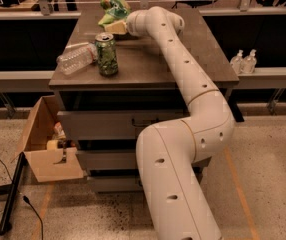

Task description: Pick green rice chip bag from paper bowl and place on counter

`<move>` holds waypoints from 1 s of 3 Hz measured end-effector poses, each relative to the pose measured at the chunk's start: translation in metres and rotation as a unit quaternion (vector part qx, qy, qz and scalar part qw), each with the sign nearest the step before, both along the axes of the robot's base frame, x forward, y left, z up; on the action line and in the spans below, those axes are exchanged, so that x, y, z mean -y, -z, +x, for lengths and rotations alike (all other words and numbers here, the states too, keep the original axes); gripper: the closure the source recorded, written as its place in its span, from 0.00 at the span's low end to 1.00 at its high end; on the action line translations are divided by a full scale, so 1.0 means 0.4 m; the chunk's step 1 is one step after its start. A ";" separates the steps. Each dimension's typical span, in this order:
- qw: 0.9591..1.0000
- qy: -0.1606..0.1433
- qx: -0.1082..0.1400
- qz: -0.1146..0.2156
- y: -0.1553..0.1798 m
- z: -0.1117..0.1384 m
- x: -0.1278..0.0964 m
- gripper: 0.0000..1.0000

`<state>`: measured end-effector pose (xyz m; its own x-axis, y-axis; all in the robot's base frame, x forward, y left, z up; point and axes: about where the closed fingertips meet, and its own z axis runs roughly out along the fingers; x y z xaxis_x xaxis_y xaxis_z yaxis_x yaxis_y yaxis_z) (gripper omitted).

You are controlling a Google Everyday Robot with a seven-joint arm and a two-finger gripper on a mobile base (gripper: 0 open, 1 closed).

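At the grey-brown desk's (198,54) far edge, the pincer (125,26) (grip: cannot tell) meets the crumpled light-green foil bag (114,5) in the off-white paper bowl (112,27); lift vertically.

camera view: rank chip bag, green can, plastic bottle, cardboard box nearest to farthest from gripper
From the gripper, at the counter's far edge:
1. green rice chip bag, beside it
2. green can, near front edge
3. plastic bottle, left of can
4. cardboard box, on floor
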<state>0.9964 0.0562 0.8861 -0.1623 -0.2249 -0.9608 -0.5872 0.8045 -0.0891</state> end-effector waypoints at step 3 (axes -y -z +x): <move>0.999 -0.013 -0.032 -0.021 0.040 -0.027 0.021 0.87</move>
